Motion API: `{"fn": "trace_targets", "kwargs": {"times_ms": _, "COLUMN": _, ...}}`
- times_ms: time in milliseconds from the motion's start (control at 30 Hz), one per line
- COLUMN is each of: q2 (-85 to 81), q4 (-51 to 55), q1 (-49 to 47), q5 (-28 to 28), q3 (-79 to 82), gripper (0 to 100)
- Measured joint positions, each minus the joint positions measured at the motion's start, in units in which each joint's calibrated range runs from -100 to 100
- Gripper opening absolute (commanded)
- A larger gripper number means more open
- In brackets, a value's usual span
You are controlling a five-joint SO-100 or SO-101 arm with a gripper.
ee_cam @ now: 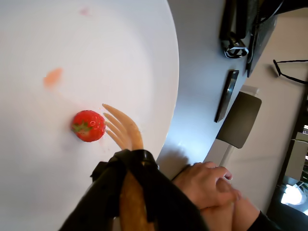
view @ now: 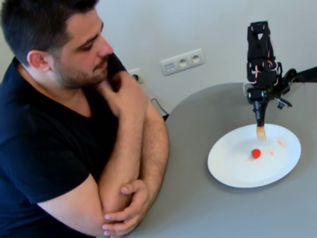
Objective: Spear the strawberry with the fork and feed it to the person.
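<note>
The round white plate (view: 233, 171), sitting near the right edge of the grey table (view: 198, 208), is holding the small red strawberry (view: 255, 153). The black end effector (view: 259, 118) is gripping the pale yellow-orange wooden fork (view: 261, 132), its tines hovering just beside the fruit.

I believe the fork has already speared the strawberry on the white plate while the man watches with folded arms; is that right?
Not quite: the fork has not speared the strawberry. In the wrist view its tines sit beside the berry, which lies whole on the white plate. The fixed view shows the fork above it. The man does watch with folded arms.
</note>
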Motion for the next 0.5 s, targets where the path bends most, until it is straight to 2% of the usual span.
{"fn": "trace_targets", "kwargs": {"times_ms": 167, "q2": 3.3, "q4": -2.5, "q1": 3.9, "q5": 1.4, "q3": -1.3, "gripper": 1}}
{"fn": "trace_targets", "kwargs": {"times_ms": 500, "q2": 3.5, "q4": -2.7, "q1": 3.7, "q5": 1.4, "q3": -1.3, "gripper": 1}}
